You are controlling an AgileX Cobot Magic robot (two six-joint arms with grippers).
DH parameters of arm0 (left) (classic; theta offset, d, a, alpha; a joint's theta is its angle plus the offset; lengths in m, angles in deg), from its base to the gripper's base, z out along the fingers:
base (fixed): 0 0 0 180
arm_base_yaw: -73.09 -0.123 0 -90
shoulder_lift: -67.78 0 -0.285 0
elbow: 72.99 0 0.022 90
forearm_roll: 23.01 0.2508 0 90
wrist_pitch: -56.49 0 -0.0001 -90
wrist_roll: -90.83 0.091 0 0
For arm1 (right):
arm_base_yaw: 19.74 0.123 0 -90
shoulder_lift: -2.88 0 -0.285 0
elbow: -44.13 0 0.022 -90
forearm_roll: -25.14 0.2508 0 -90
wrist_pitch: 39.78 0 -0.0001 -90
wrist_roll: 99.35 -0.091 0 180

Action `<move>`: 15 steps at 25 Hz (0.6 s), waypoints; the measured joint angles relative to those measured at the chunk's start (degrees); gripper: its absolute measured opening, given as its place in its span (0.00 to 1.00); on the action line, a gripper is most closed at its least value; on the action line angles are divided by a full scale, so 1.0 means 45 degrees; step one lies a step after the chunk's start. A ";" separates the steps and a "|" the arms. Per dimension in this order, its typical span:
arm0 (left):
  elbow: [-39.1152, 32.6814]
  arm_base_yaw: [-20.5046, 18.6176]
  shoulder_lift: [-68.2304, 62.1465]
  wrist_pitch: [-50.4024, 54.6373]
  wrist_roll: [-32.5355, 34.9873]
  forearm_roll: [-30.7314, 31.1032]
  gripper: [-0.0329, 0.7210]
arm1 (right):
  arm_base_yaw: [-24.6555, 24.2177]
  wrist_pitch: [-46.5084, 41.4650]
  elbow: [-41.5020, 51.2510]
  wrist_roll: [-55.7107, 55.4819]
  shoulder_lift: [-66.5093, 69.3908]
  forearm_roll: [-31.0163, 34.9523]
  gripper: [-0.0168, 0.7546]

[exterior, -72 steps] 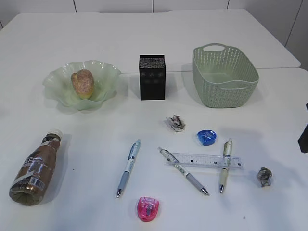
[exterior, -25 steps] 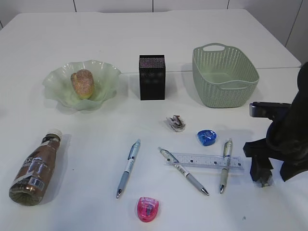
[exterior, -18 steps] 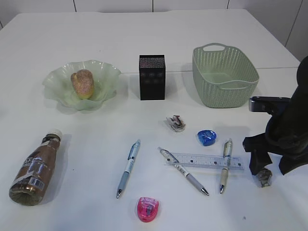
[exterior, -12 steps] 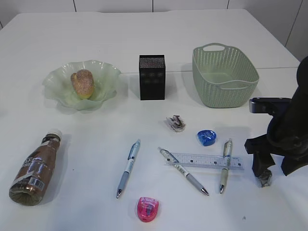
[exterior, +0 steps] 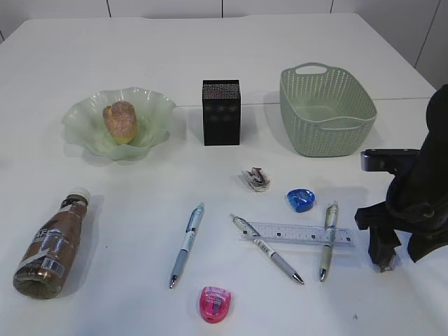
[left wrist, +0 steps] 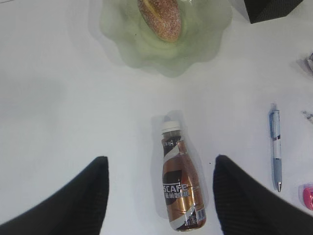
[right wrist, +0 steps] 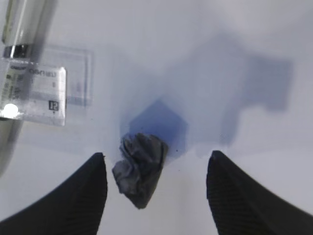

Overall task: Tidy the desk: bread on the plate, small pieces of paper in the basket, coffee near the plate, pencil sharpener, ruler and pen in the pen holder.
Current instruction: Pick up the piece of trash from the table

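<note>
My right gripper (exterior: pixel 392 259) (right wrist: pixel 155 191) is open and low over a crumpled paper ball (right wrist: pixel 139 168) at the right; the ball lies on the table between the jaws, nearer the left one. A second paper ball (exterior: pixel 256 179) lies mid-table. The bread (exterior: pixel 120 121) sits in the green plate (exterior: pixel 157 105). The coffee bottle (exterior: pixel 50 245) (left wrist: pixel 181 183) lies on its side at the left, below my open left gripper (left wrist: pixel 159 196). Three pens (exterior: pixel 186 244) (exterior: pixel 267 248) (exterior: pixel 327 239), a clear ruler (exterior: pixel 297 233), and blue (exterior: pixel 300 200) and pink (exterior: pixel 215 304) sharpeners lie in front.
The black pen holder (exterior: pixel 221 112) stands at the back centre. The green basket (exterior: pixel 325 109) stands at the back right, behind my right arm. The ruler's end (right wrist: pixel 34 90) and a pen show at the left of the right wrist view.
My right arm came in from the right edge and dropped over the right paper ball, then bobbed slightly above it. Nothing on the table has moved.
</note>
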 joint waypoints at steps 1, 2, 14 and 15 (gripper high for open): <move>0.0000 0.0000 0.0000 0.0000 0.0000 0.0000 0.66 | 0.0000 0.0000 0.0000 0.0000 0.0051 0.0000 0.67; 0.0000 0.0000 0.0000 0.0000 0.0000 0.0000 0.66 | 0.0000 -0.0006 0.0000 0.0000 0.0140 0.0087 0.67; 0.0000 0.0000 0.0000 0.0000 0.0000 0.0270 0.66 | 0.0000 -0.0029 -0.0063 -0.0008 0.0183 0.0163 0.66; 0.0000 0.0000 0.0000 0.0000 0.0000 0.0270 0.66 | 0.0000 -0.0055 -0.0063 -0.0008 0.0183 0.0163 0.65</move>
